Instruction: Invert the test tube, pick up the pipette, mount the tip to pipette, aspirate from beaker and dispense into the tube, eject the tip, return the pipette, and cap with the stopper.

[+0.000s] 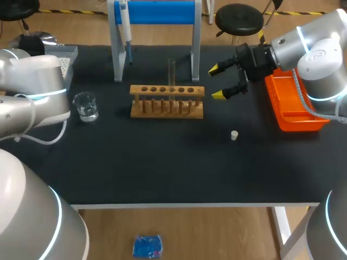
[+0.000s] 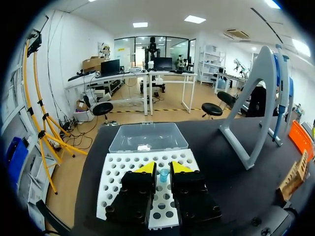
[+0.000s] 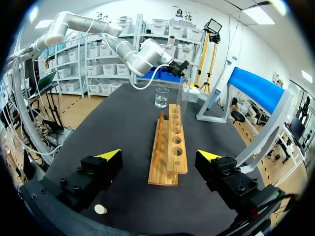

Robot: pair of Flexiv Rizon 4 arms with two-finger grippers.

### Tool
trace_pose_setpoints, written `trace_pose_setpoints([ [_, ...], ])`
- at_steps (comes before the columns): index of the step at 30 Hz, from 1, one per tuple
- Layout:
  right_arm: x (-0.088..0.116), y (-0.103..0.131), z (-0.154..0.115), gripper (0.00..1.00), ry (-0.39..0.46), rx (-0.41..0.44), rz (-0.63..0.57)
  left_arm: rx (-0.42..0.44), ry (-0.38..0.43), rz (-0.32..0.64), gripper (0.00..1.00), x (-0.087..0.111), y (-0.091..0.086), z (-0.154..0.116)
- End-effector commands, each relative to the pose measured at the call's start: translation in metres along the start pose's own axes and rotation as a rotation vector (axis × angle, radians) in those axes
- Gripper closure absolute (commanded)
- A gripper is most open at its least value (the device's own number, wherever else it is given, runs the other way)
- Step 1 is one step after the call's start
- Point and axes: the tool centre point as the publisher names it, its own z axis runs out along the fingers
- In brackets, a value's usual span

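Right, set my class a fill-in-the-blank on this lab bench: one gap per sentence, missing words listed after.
1. The wooden rack holds one upright glass ____.
2. The pipette hangs on the stand whose top bar is ____.
3. The right gripper, beside the rack, is ____.
4. The white stopper lies on the ____, apart from the rack.
Missing words: test tube; blue; open; table.
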Motion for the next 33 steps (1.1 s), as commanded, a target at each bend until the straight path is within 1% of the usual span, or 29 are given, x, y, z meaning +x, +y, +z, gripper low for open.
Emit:
trace_pose_setpoints([
  [1, 0.0002, 0.0009, -0.0014, 0.00, 0.002, 0.004, 0.001, -0.006, -0.003, 0.001, 0.83, 0.0004, -0.0002, 0.0029],
  [11, 0.0002, 0.0009, -0.0014, 0.00, 0.002, 0.004, 0.001, -0.013, -0.005, 0.004, 0.87, 0.0011, 0.0006, 0.0037],
  [14, 0.0002, 0.0009, -0.0014, 0.00, 0.002, 0.004, 0.001, -0.015, -0.007, 0.006, 0.84, 0.0012, 0.0008, 0.0039],
  [15, 0.0002, 0.0009, -0.0014, 0.00, 0.002, 0.004, 0.001, -0.016, -0.007, 0.006, 0.84, 0.0013, 0.0009, 0.0039],
  [17, 0.0002, 0.0009, -0.0014, 0.00, 0.002, 0.004, 0.001, -0.016, -0.008, 0.007, 0.90, 0.0013, 0.0010, 0.0040],
  [18, 0.0002, 0.0009, -0.0014, 0.00, 0.002, 0.004, 0.001, -0.016, -0.008, 0.007, 0.99, 0.0012, 0.0010, 0.0041],
  [19, 0.0002, 0.0009, -0.0014, 0.00, 0.002, 0.004, 0.001, -0.017, -0.009, 0.007, 1.00, 0.0011, 0.0011, 0.0042],
  [33, 0.0002, 0.0009, -0.0014, 0.00, 0.002, 0.004, 0.001, -0.017, -0.010, 0.010, 1.00, 0.0013, 0.0007, 0.0025],
])
